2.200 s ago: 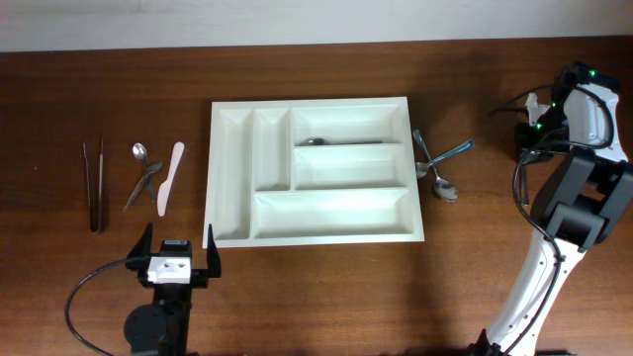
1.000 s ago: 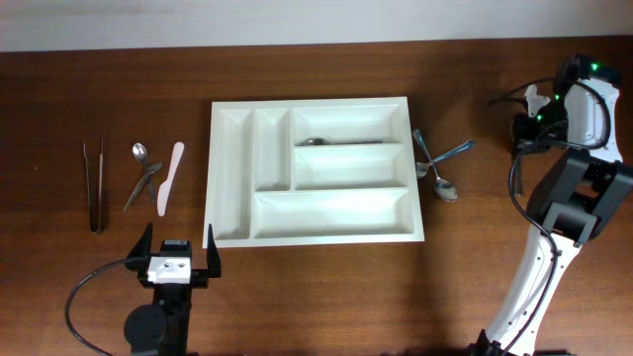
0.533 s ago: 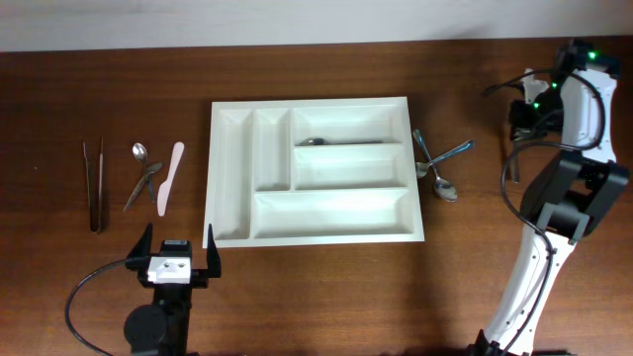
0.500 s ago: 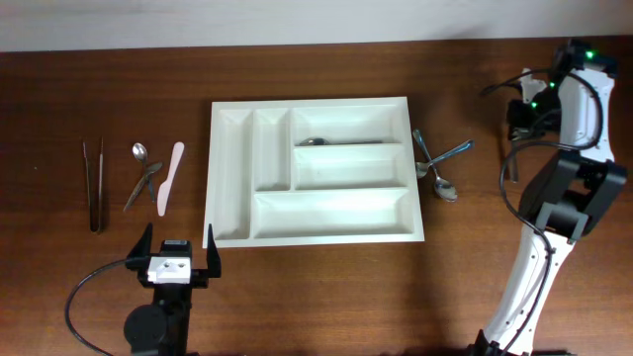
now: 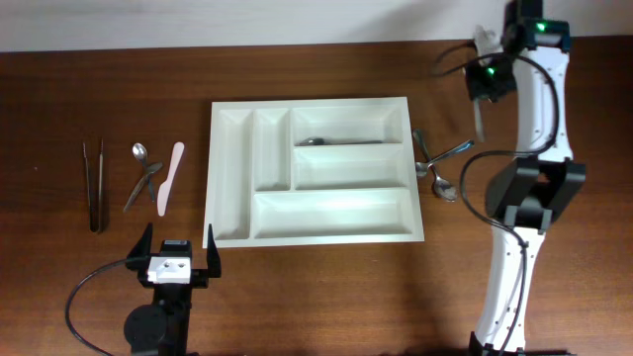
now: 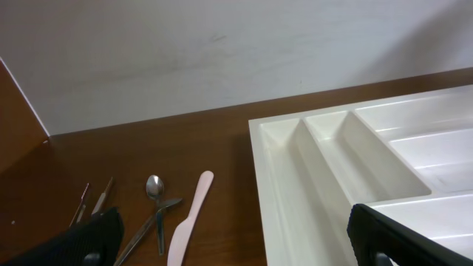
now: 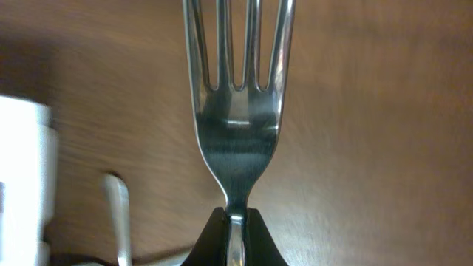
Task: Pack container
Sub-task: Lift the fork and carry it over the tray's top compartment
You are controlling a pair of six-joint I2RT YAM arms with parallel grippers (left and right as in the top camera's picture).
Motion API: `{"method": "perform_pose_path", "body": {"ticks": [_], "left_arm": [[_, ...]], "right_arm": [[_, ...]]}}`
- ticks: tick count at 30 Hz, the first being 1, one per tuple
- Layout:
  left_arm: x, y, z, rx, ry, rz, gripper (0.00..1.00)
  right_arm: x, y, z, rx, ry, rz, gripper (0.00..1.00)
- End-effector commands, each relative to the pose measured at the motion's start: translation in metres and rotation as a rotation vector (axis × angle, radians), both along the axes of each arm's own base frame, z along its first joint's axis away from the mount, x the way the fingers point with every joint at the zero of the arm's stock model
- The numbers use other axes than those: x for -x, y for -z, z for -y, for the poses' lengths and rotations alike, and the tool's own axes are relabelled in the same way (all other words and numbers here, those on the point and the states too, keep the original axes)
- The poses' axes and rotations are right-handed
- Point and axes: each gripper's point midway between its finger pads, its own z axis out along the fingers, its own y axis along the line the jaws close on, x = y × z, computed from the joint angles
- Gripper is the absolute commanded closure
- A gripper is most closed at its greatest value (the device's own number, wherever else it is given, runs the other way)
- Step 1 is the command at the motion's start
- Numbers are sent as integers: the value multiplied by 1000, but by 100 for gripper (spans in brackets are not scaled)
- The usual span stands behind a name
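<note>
**A:** Where does your container sit?

**B:** Your container (image 5: 316,240) lies flat in the middle of the table (image 5: 316,307), long side running left to right. One metal utensil (image 5: 336,141) rests in its top long compartment.

**A:** And your right claw?

**B:** Your right gripper (image 7: 235,236) is pinched tight on the neck of a fork (image 7: 236,140), tines pointing away from the wrist camera. From overhead, you have it over bare wood at the far right of the table, beyond the container's far right corner. A small heap of metal cutlery (image 5: 440,166) lies just beside the container's right rim.

**A:** Your left one?

**B:** Your left gripper (image 5: 179,242) stands spread wide with nothing between its black fingers (image 6: 81,244), near the container's near left corner. Left of the container you have a pair of dark sticks (image 5: 94,183), a spoon (image 5: 139,151) and a pale spatula (image 5: 170,178), all apart from the rim.
</note>
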Motion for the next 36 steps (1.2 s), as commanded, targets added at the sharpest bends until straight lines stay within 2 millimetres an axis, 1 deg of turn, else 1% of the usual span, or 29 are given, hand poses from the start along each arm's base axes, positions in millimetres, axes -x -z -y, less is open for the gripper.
{"method": "perform_pose_path", "body": {"ticks": [1, 4, 6, 7, 10, 15, 18, 20, 24, 28, 33, 36], "left_arm": [[0, 1, 1, -9, 10, 2, 1], [0, 1, 1, -9, 10, 2, 1], [0, 1, 1, -9, 10, 2, 1], [0, 1, 1, -9, 10, 2, 1], [0, 1, 1, -8, 10, 2, 1], [0, 1, 1, -9, 10, 2, 1], [0, 1, 1, -9, 10, 2, 1], [0, 1, 1, -9, 10, 2, 1], [0, 1, 1, -9, 10, 2, 1], [0, 1, 1, -9, 10, 2, 1], [0, 1, 1, -9, 10, 2, 1], [0, 1, 1, -9, 10, 2, 1]], "right_arm": [[-15, -27, -37, 21, -120, 99, 96], [-22, -38, -68, 35, -202, 151, 96], [-25, -40, -90, 44, -262, 174, 96], [-26, -41, -105, 55, -315, 186, 96], [-28, -45, -137, 84, -436, 225, 96], [-32, -52, -184, 150, -649, 308, 96], [-27, -53, -208, 178, -757, 328, 96], [-23, -51, -219, 178, -804, 331, 96], [-12, -43, -243, 124, -875, 317, 96], [0, -33, -254, 109, -903, 272, 96], [11, -29, -264, 90, -927, 241, 96], [19, -28, -270, 43, -946, 226, 96]]}}
